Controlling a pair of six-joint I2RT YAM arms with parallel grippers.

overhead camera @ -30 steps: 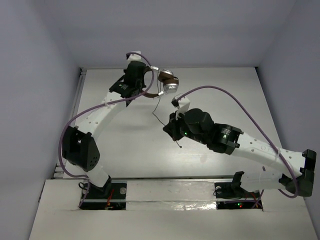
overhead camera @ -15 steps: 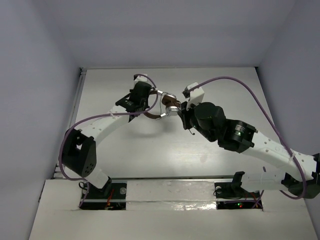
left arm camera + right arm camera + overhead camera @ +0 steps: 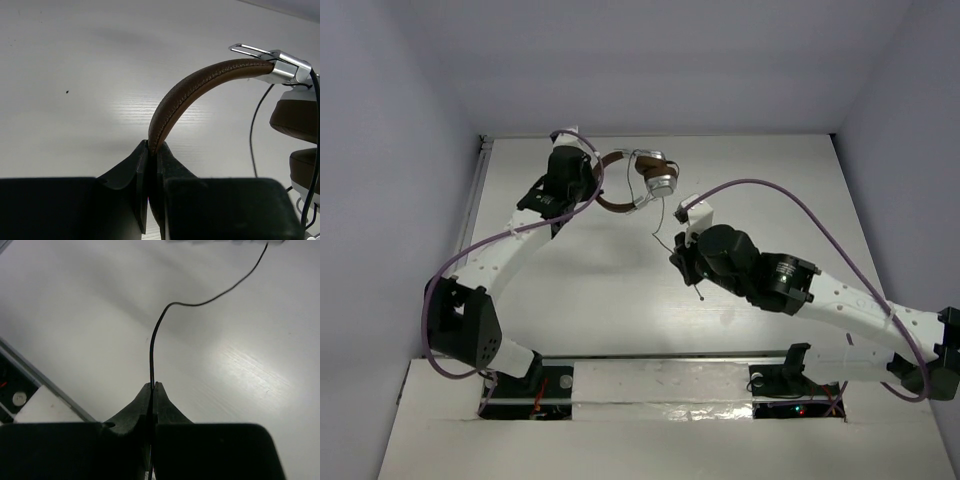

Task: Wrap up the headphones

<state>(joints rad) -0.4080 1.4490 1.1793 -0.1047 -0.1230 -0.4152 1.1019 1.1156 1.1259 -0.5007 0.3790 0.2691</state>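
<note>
The headphones [image 3: 658, 178] hang above the far middle of the table, with a brown headband [image 3: 613, 205] and silver earcups. My left gripper [image 3: 594, 190] is shut on the headband, which arches up from the jaws in the left wrist view [image 3: 200, 82]; the brown-padded earcups [image 3: 300, 115] hang at the right there. The thin black cord [image 3: 658, 225] runs from the earcups down to my right gripper [image 3: 676, 258], which is shut on it. In the right wrist view the cord [image 3: 152, 340] rises from the closed jaws [image 3: 154, 386] and curves right. Its plug end [image 3: 700, 297] dangles below the right wrist.
A metal rail [image 3: 478, 190] runs along the table's left edge. Thick purple cables [image 3: 790, 195] loop along both arms. The arm bases stand at the near edge [image 3: 650, 365]. Part of the near base area shows at the lower left of the right wrist view [image 3: 20, 397].
The left gripper has carried the headphones back toward the far left. The right gripper has moved nearer and away from the earcups, holding the cord, so the cord spans between them again.
</note>
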